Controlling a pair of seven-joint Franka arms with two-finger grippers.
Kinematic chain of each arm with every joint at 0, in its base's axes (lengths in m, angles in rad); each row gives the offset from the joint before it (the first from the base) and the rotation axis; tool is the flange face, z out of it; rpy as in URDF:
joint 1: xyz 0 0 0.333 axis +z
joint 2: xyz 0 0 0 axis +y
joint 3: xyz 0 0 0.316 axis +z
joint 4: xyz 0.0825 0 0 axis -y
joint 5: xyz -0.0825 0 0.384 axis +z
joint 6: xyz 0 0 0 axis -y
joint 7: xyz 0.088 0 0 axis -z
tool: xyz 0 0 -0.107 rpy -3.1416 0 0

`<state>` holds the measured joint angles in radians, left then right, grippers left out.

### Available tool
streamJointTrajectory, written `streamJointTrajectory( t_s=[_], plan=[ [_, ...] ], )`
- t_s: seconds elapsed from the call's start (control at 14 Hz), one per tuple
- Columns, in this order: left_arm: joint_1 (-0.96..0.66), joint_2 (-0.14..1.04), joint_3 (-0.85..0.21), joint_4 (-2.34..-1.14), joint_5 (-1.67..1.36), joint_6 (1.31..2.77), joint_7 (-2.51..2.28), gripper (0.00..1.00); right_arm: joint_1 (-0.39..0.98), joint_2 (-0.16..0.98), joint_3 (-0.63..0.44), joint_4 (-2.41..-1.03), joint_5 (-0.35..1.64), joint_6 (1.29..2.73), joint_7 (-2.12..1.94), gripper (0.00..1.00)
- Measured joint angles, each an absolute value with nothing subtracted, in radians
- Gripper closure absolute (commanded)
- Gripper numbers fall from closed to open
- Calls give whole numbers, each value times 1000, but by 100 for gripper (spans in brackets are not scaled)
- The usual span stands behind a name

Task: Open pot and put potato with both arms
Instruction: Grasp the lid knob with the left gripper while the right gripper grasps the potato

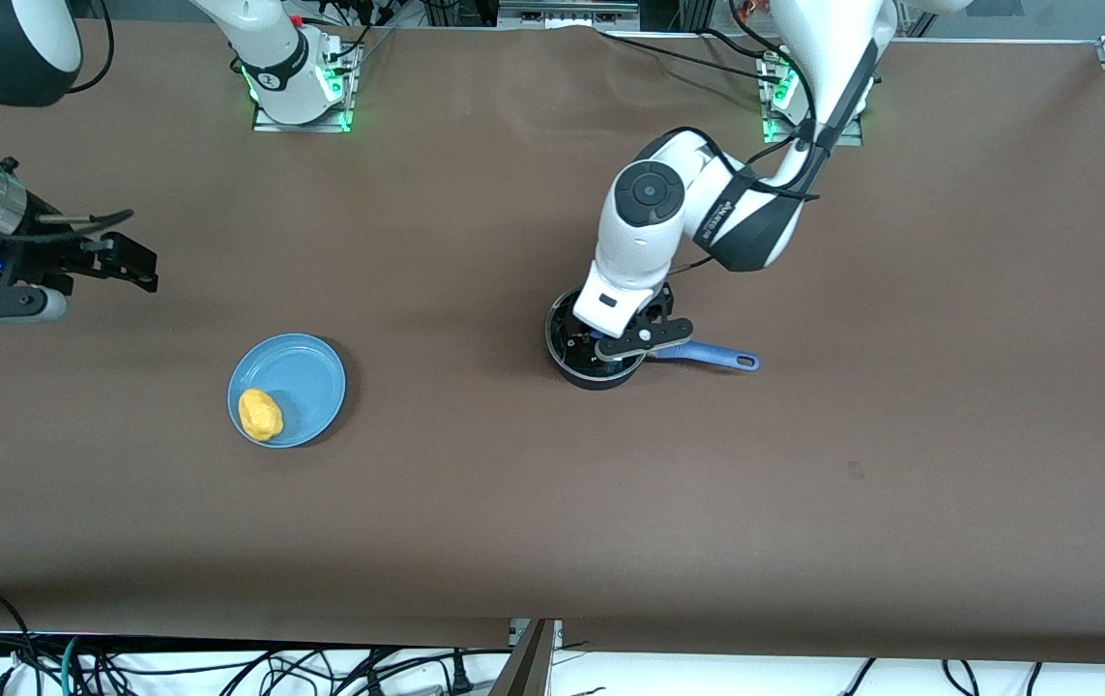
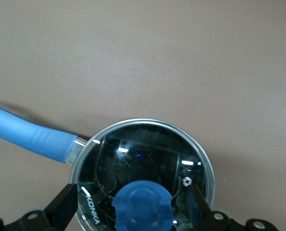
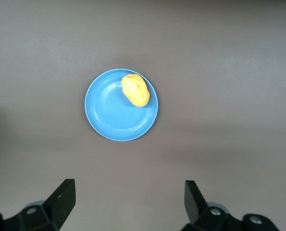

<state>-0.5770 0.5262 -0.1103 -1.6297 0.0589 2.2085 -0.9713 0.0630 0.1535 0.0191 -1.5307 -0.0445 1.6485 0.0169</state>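
1. The right gripper hangs in the air over bare table at the right arm's end, its fingers spread wide and holding nothing; this arm is moving.
2. The light-blue plate lies nearer the front camera than that gripper.
3. The potato rests on the plate, close to the rim nearest the front camera.
4. The pot stands mid-table, toward the left arm's end, its glass lid on.
5. The left gripper is low over the lid, its 2 fingers open on either side of the blue knob, apart from it.
6. The blue handle points toward the left arm's end.
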Motion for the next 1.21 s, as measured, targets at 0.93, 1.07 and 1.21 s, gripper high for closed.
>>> streamJointTrajectory(
  t_s=[0.93,1.07,1.21],
  plan=[
    [-613,560,-126,-1653,83,2252,-884,0,56,515,21,-1552,-44,1809,-59,0],
    [-613,561,-127,-1659,140,2252,-881,0,69,574,25,-1554,-45,1889,-62,0],
    [-610,561,-126,-1665,150,2253,-870,0,87,631,26,-1554,-57,1969,-82,0]
  ],
)
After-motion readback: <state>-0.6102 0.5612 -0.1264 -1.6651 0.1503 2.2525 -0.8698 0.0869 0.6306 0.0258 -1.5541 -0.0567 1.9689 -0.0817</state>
